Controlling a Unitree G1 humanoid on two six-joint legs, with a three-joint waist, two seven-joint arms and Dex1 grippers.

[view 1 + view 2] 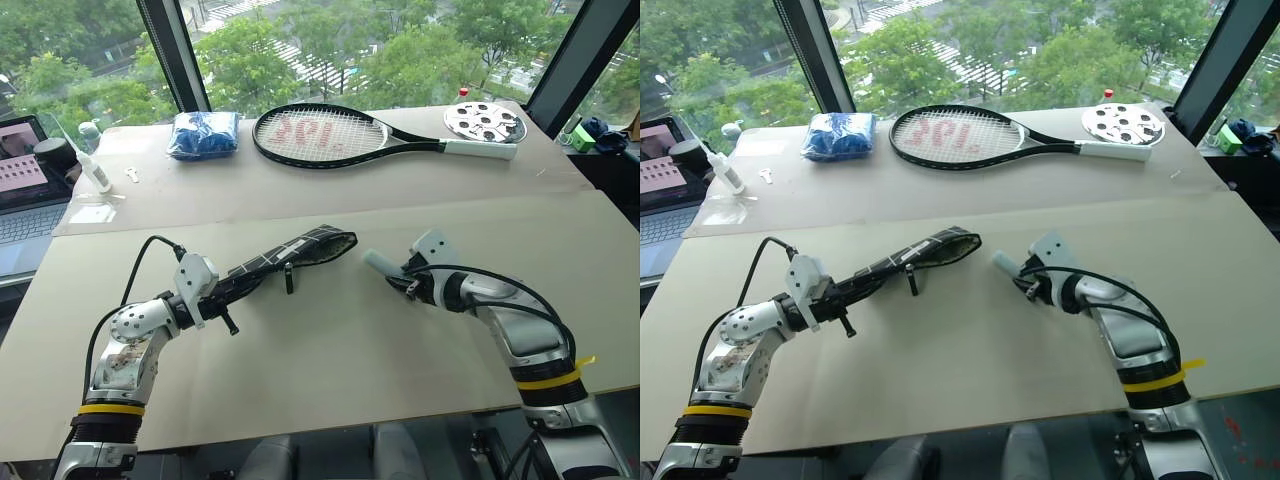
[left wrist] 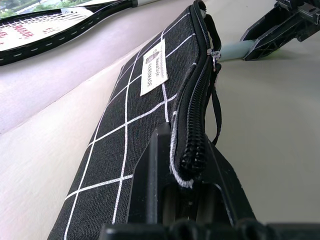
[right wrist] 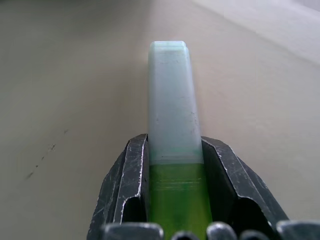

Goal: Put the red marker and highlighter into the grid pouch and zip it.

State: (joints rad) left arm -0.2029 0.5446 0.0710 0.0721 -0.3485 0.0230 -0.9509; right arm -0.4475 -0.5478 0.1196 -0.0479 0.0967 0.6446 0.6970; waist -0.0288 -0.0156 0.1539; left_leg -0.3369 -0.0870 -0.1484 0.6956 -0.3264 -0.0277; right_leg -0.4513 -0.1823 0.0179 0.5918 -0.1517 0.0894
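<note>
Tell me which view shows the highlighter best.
Right wrist view: the highlighter is seen lengthwise, its pale body sticking out ahead and the green part clamped between the right tool fingers. Both eye views show a pale stub pointing toward the pouch. The left wrist view shows a short pale length past the pouch.

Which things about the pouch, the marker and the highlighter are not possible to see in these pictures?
- Inside of the grid pouch: head views show its mouth open with some of the lining, but its contents are hidden.
- Highlighter cap end: covered by the right gripper.
- Pouch label: upper print too small.
</note>
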